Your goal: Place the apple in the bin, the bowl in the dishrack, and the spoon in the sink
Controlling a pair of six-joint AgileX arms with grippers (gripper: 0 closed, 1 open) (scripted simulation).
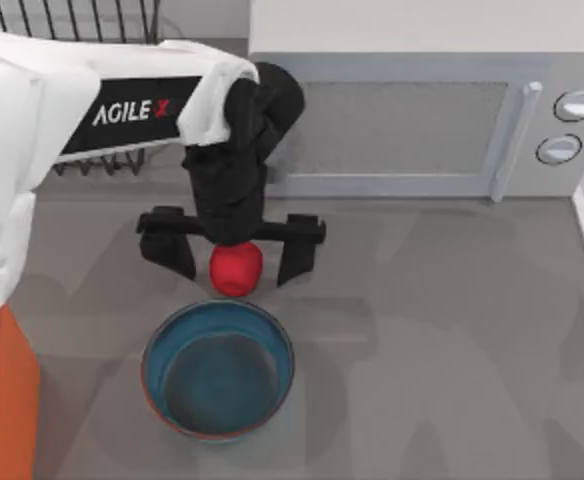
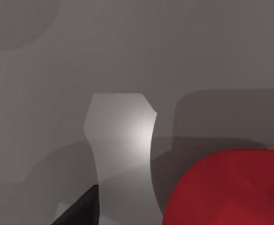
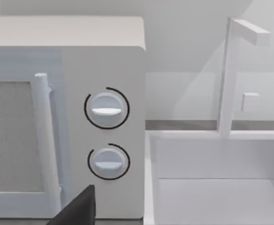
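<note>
Red apple (image 1: 236, 268) between wide-open left claw (image 1: 234, 256) fingers, untouched.

A grey tabletop (image 1: 452, 330) is carrying soft overlapping shadows. A white microwave (image 1: 412, 120) is standing at its far edge, its two dials (image 3: 106, 110) facing forward. A white basin with a tall faucet (image 3: 231, 75), probably a sink (image 3: 221, 187), is sitting beside it against a pale wall (image 3: 188, 47).

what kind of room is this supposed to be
Most likely a rendered kitchen counter: a white microwave stands at the back, a white sink with a tap lies beside it, and a black wire dishrack sits at the back left. The left tool hangs open around an apple.
</note>
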